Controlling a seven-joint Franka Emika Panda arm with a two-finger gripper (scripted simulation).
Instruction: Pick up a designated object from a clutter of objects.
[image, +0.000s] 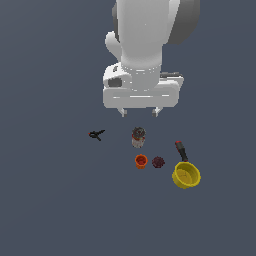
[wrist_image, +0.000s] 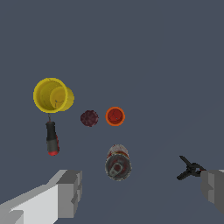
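Pincer (image: 139, 112) up above the clutter, fingers spread wide, nothing in it. Pointed straight down, roughly over the canister (image: 138, 137). Surface underneath: plain dark grey floor (image: 50, 200), no edges or corners in sight, so placing stuff relative to each other only.

Ball (image: 158, 162) sitting on the floor between the cup (image: 141, 161) and the pan (image: 186, 175), just beside the cup, not touching either. Small, dark maroon, bumpy. Same story from the wrist view: ball (wrist_image: 89, 118) next to the cup (wrist_image: 115, 116), pan (wrist_image: 51, 95) on its other side with the red-tipped handle (wrist_image: 52, 138) sticking out away from the bowl. Ball well clear of the fingers (wrist_image: 69, 192), which show at the picture's edge.

Canister (wrist_image: 118, 162) upright, grey top, near the cup. Clamp (image: 96, 134) off on its own toward the exterior view's left, well apart from the rest; in the wrist view clamp (wrist_image: 189, 168) just beside the other finger.
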